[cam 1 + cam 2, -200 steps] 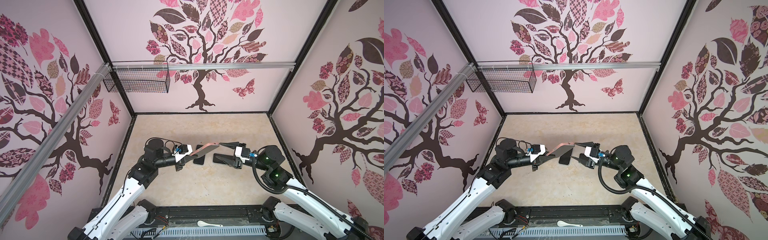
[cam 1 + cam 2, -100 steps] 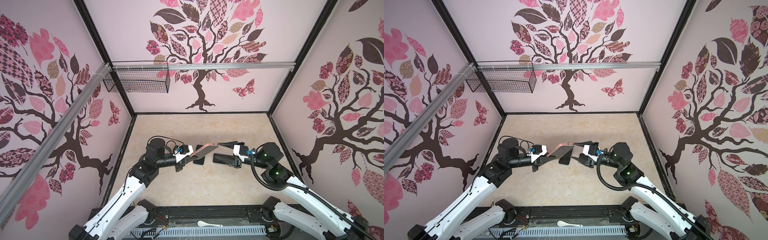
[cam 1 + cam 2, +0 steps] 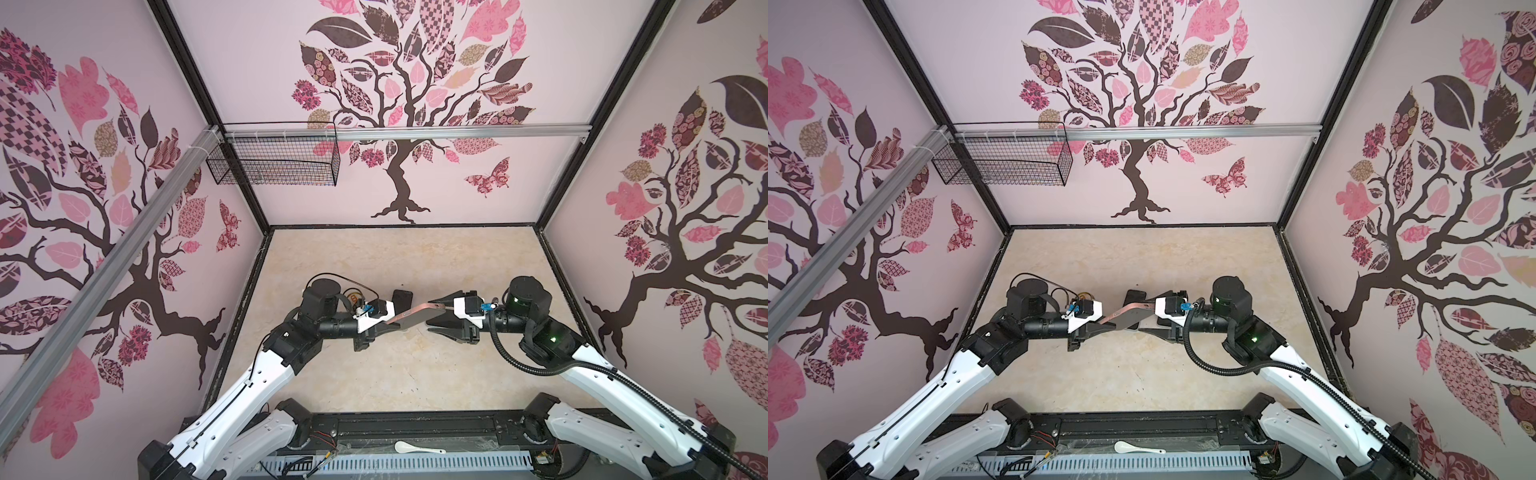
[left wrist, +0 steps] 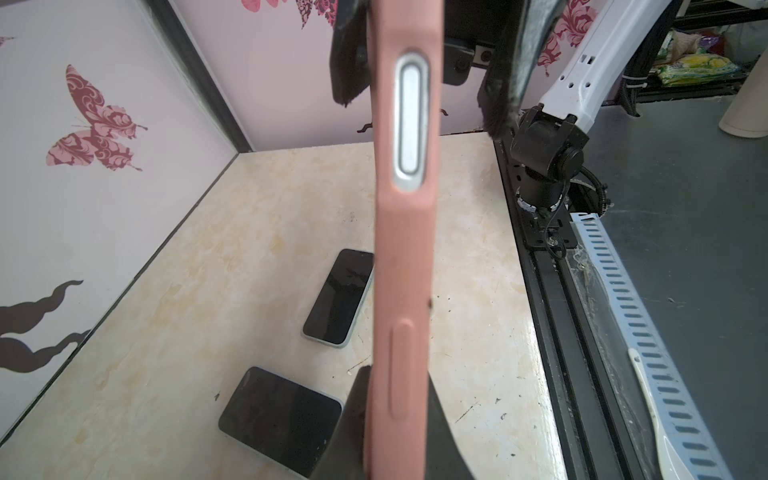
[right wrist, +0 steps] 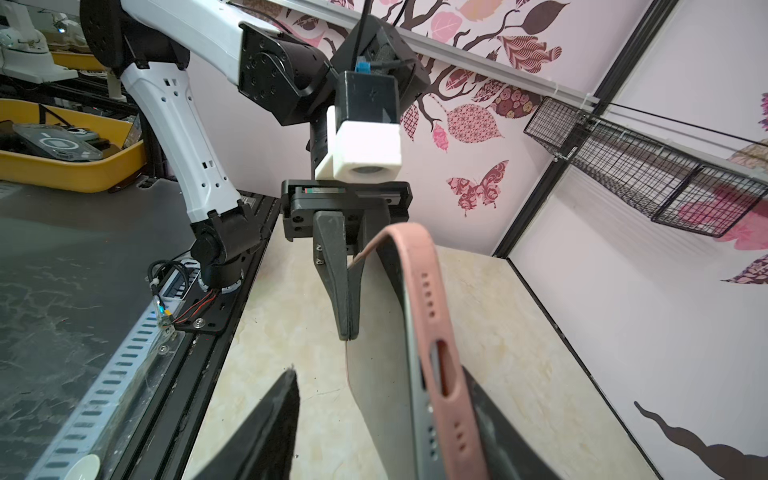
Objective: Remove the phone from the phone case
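A pink phone case [image 3: 415, 314] [image 3: 1128, 316] hangs above the table with the phone in it. My left gripper [image 3: 388, 326] [image 4: 399, 382] is shut on one end of the case. In the right wrist view the case's rim [image 5: 432, 332] stands peeled off the phone's silver edge [image 5: 419, 399] at the other end. That end sits between the fingers of my right gripper [image 3: 430, 316] [image 5: 378, 374], which is open. The case rests against one finger [image 5: 498, 428]; the other finger [image 5: 266, 428] stands well apart.
Two bare dark phones [image 4: 338, 297] [image 4: 278, 419] lie flat on the table under the case; one shows in a top view [image 3: 402, 300]. A wire basket [image 3: 274, 164] hangs at the back left. A white spoon [image 3: 417, 448] lies on the front rail.
Both grippers and the case have shifted toward the front of the table. The right gripper has closed in on the case's free end and its jaws have stayed about as wide.
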Controlling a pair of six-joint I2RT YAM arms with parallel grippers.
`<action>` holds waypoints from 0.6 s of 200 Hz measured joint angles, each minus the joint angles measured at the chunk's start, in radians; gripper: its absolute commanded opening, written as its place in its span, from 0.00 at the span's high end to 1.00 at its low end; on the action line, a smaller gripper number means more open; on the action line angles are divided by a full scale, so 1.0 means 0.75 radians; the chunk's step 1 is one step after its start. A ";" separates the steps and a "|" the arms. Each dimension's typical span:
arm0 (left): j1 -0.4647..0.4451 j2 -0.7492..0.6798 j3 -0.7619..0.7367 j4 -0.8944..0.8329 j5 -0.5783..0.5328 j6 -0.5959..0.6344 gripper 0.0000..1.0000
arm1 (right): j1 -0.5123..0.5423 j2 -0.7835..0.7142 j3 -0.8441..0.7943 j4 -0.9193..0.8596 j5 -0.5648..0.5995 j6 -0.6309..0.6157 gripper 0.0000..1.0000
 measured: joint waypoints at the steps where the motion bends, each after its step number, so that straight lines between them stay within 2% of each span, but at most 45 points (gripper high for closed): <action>1: 0.000 -0.002 -0.001 0.003 -0.002 -0.004 1.00 | 0.000 -0.003 -0.001 0.002 0.003 0.002 0.39; 56: -0.003 -0.091 -0.035 0.165 -0.085 -0.098 1.00 | -0.001 -0.209 -0.152 0.219 0.243 0.052 0.39; 120: -0.003 -0.070 -0.035 0.176 -0.101 -0.099 1.00 | -0.001 -0.210 -0.151 0.310 0.244 0.071 0.40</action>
